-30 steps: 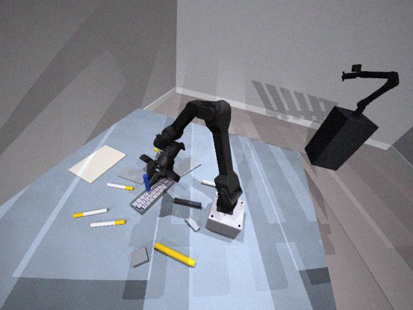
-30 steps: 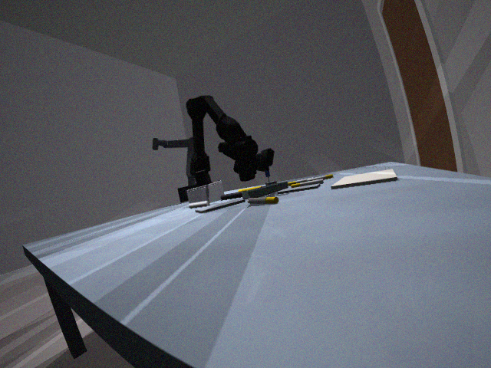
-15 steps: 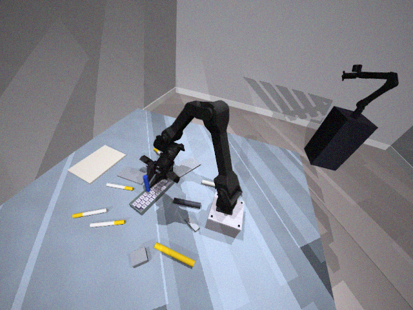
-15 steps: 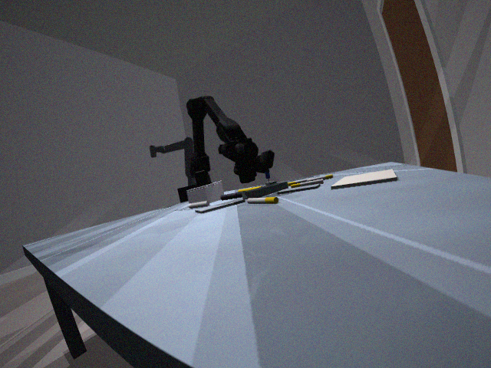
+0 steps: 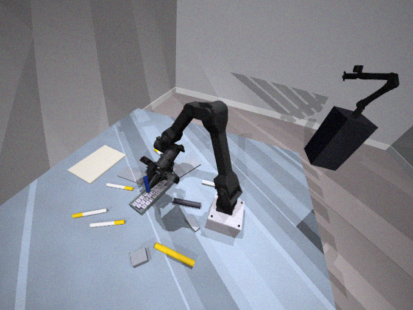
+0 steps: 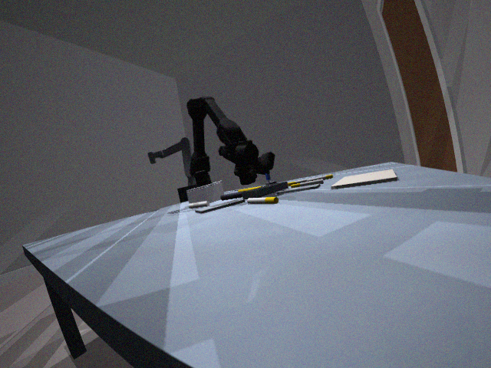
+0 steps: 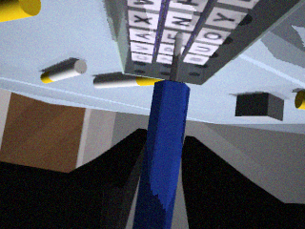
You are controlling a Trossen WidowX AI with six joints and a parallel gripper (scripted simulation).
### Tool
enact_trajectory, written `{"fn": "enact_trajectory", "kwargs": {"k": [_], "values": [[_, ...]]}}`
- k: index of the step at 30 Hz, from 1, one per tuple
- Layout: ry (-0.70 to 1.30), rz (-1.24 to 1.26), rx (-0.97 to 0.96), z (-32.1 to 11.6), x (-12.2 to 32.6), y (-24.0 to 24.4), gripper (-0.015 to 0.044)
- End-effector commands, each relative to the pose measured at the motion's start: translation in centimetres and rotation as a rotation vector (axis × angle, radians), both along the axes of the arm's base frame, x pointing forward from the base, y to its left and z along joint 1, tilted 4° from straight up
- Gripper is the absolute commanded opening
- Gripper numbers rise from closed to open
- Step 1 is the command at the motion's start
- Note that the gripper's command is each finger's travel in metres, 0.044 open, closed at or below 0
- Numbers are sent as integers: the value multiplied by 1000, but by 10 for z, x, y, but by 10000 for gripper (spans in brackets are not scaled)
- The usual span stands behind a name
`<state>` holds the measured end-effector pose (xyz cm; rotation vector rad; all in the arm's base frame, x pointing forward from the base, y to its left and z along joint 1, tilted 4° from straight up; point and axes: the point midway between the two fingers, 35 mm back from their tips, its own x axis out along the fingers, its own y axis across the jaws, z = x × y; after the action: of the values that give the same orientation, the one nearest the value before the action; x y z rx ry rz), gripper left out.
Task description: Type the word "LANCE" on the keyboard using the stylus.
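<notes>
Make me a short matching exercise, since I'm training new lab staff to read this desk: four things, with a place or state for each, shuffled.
1. blue stylus
2. grey keyboard with white lettered keys
3. flat cream rectangular board
4. thick all-yellow rod

A. under the stylus's tip
B. beside the small grey block
C. clamped in the black gripper
D. lying apart from the keyboard, unheld

Pairs: 1-C, 2-A, 3-D, 4-B
</notes>
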<state>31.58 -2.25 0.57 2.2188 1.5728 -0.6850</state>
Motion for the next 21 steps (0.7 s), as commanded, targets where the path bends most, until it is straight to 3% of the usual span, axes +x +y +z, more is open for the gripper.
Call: {"fn": "enact_trajectory", "kwargs": {"k": [1, 21], "values": [[-5, 4, -5, -2, 0, 0, 81], [-5, 4, -5, -10, 0, -1, 81]]}}
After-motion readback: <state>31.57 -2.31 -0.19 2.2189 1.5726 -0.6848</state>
